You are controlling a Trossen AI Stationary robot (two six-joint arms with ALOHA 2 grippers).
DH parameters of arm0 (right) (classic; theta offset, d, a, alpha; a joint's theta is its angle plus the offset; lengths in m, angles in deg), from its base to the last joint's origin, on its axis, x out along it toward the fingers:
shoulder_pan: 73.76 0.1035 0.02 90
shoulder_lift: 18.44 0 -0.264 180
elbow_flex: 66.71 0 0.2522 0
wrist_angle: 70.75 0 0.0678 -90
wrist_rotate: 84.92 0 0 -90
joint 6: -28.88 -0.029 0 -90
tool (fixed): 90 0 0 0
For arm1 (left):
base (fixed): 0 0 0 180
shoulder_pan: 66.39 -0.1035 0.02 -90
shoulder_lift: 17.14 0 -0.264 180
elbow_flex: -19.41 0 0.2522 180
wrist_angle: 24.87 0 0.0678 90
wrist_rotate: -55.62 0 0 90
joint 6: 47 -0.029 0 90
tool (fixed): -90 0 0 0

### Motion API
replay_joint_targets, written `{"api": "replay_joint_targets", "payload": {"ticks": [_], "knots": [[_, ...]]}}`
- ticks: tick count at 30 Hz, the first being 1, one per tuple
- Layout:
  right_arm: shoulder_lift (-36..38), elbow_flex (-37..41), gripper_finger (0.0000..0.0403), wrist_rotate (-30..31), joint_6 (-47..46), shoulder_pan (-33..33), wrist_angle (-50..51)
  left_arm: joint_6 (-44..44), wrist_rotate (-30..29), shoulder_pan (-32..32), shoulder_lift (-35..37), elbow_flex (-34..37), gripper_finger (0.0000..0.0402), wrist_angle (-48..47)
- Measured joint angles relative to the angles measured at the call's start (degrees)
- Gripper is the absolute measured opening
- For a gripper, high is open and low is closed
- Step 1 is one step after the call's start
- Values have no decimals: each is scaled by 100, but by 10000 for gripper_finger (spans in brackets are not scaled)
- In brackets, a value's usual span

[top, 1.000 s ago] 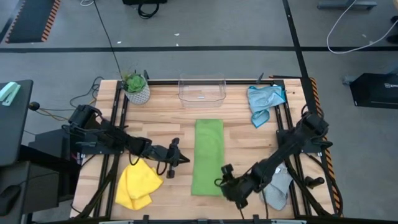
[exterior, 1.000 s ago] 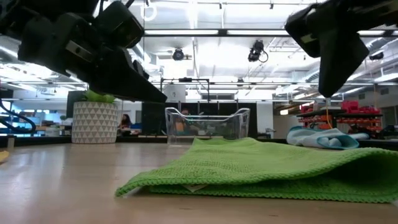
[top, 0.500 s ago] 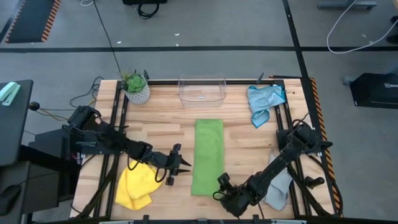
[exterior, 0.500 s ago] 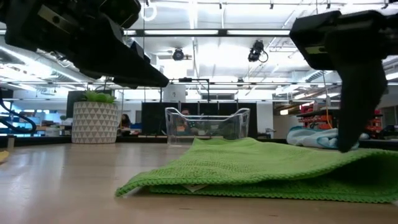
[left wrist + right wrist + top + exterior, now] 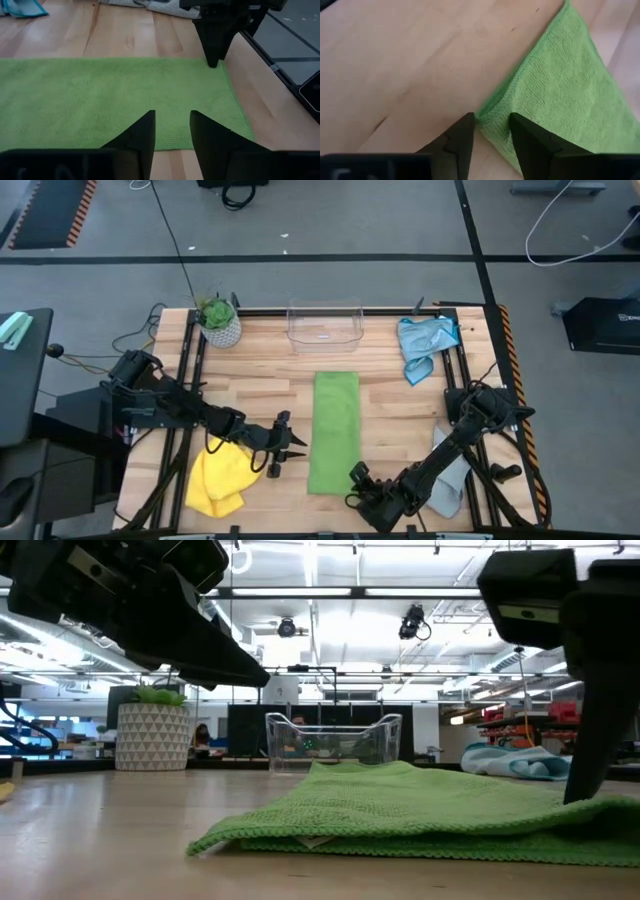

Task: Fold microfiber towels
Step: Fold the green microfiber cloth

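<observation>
This looks like a robotics lab or open workshop hall. The wooden table [image 5: 260,385] stands on a grey floor with black tape lines [image 5: 300,257] and loose cables [image 5: 560,220]. Behind it are ceiling strip lights [image 5: 300,592] and, probably, storage shelves [image 5: 520,725].

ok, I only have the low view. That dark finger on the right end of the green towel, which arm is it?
Observer: The right arm's. Its tool straddles the green towel at its right front corner, fingers apart, not closed on it.
Operator: And the left tool?
Observer: The left tool is open at the towel's left long edge, facing the right one, holding nothing.
Operator: Other towels close by?
Observer: A yellow towel lies crumpled under the left arm, and a grey towel lies under the right arm.
</observation>
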Motion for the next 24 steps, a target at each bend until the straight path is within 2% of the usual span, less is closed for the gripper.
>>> {"api": "replay_joint_targets", "payload": {"ticks": [6,16,24], "knots": [[81,23,124,146,-204,19,24,-32,0,-2,0,0,139,-4],[117,33,42,417,-589,19,13,100,0,-2,0,0,122,-10],[436,33,35,747,-1403,-1,-1,163,0,171,0,4,110,-52]]}}
